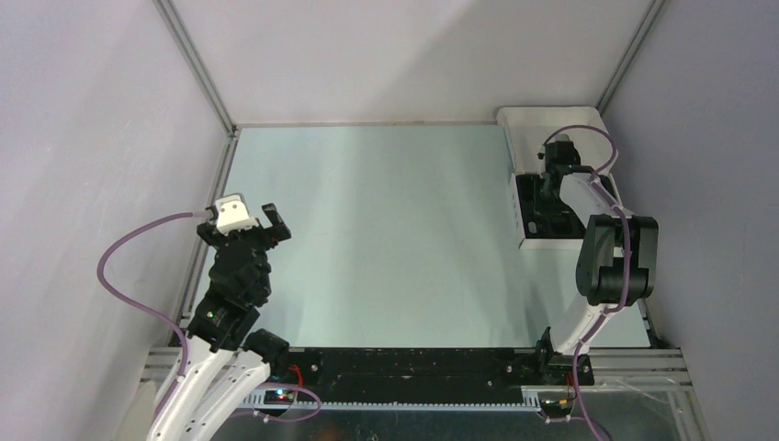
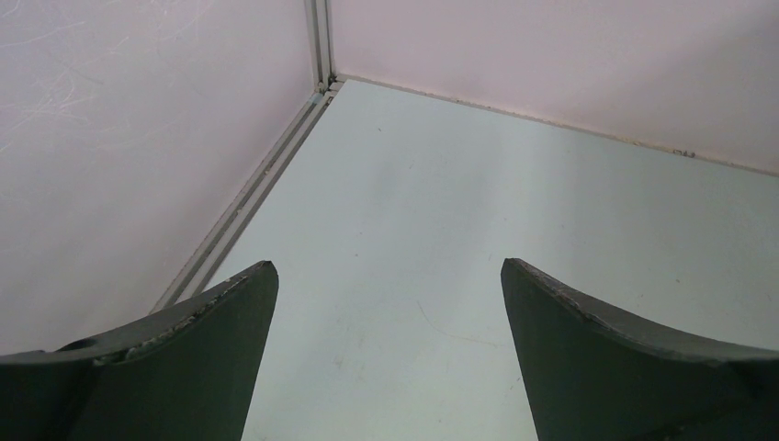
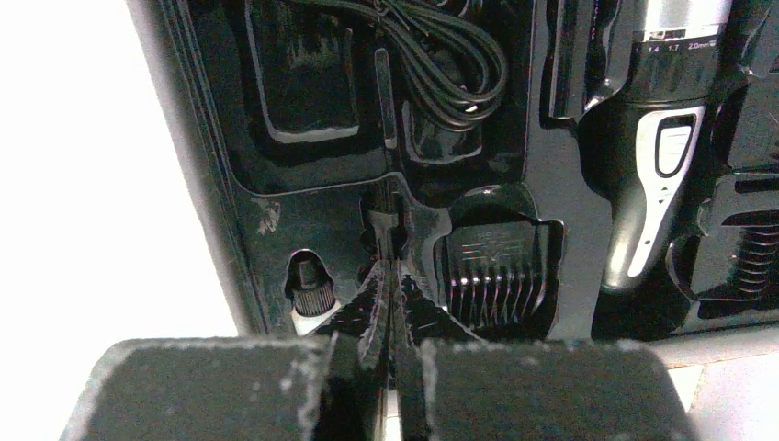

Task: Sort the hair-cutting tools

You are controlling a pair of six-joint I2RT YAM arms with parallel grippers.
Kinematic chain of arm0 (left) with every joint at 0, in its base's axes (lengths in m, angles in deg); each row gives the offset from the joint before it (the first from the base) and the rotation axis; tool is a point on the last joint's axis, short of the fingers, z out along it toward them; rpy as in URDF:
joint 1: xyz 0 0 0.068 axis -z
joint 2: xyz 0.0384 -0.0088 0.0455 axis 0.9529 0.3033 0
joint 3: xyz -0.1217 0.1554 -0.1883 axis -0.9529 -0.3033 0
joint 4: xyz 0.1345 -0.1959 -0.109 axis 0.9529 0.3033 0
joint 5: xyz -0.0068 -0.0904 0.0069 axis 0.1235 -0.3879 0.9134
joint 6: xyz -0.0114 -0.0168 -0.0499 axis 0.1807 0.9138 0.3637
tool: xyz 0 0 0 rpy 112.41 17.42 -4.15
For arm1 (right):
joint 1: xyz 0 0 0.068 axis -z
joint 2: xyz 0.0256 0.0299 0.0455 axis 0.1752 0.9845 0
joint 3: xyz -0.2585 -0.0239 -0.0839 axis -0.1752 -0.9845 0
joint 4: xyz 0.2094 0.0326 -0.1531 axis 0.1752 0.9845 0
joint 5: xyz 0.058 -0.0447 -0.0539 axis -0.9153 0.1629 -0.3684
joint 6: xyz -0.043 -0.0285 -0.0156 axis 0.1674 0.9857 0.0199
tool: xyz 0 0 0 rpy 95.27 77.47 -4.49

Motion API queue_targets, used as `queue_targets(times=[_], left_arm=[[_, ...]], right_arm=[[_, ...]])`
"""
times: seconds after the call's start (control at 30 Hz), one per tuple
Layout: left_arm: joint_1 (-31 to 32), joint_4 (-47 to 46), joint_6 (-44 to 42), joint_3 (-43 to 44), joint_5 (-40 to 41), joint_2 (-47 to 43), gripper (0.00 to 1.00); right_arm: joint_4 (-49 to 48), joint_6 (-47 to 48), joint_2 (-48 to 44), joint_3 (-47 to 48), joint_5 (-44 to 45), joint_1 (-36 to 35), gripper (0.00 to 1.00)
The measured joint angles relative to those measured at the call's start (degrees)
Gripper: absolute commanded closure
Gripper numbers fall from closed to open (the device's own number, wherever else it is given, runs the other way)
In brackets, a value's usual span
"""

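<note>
My right gripper (image 3: 390,271) is down in the black moulded insert (image 3: 303,211) of the white box (image 1: 527,244). Its jaws are pressed together on the near end of the thin stick (image 3: 385,92), which lies in its narrow groove. Beside it are a short cylinder (image 3: 308,287) on the left and the squarish comb attachment (image 3: 496,266) on the right. The trimmer body (image 3: 663,156) with its silver parts lies further right. A coiled black cable (image 3: 441,55) sits at the top. My left gripper (image 2: 389,276) is open and empty above bare table, far left (image 1: 243,225).
The box's white lid (image 1: 533,122) stands open at the back right corner, against the wall. Another ribbed black piece (image 3: 749,257) sits in a recess at the right edge. Enclosure walls and metal rails (image 2: 248,202) border the pale table.
</note>
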Motion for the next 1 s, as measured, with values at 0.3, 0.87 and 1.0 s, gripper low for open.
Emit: queue_targets(times=[0.3,0.87,1.0], left_arm=[[0.0,0.0,0.0,0.0,0.0,0.0,0.02],[0.0,0.0,0.0,0.0,0.0,0.0,0.02],[0.0,0.0,0.0,0.0,0.0,0.0,0.02]], right_arm=[[0.0,0.1,-0.3,0.1,-0.8,0.3,0.86],[0.1,-1.6,-4.3,0.1,-1.9,1.2,0.84],[-0.3,-2.0,-4.0,0.1,-2.1,1.7,0.89]])
